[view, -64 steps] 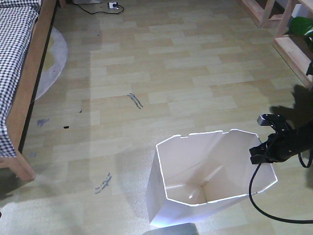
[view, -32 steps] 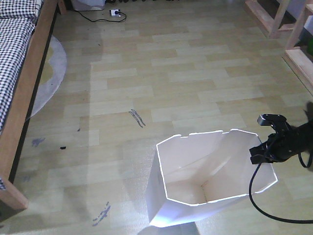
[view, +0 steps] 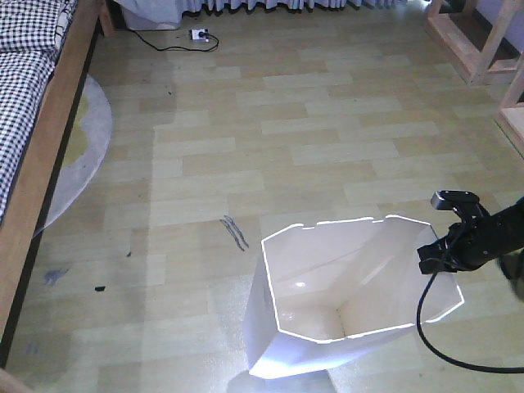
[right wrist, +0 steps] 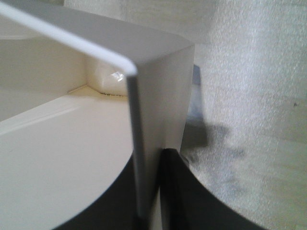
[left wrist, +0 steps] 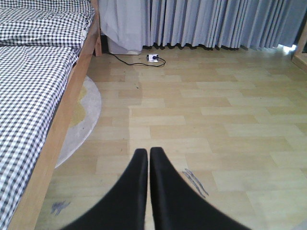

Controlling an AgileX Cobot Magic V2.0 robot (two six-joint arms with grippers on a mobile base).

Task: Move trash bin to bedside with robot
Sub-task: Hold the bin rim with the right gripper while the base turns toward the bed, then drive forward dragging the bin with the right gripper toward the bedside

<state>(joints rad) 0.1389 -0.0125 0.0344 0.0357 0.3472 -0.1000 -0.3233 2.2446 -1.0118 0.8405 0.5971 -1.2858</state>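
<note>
Plank floor [view: 327, 123]: right pincer [view: 432, 260] clamps trash bin [view: 311, 270] at its rim (left pincer [left wrist: 148, 163] closed, empty).

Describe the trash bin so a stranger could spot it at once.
Start from the wooden bed frame along the left edge and cross the pale plank floor to the lower right. There stands the trash bin, tall, white and open-topped. Only it has an angular rim, which the right gripper pinches.
</note>
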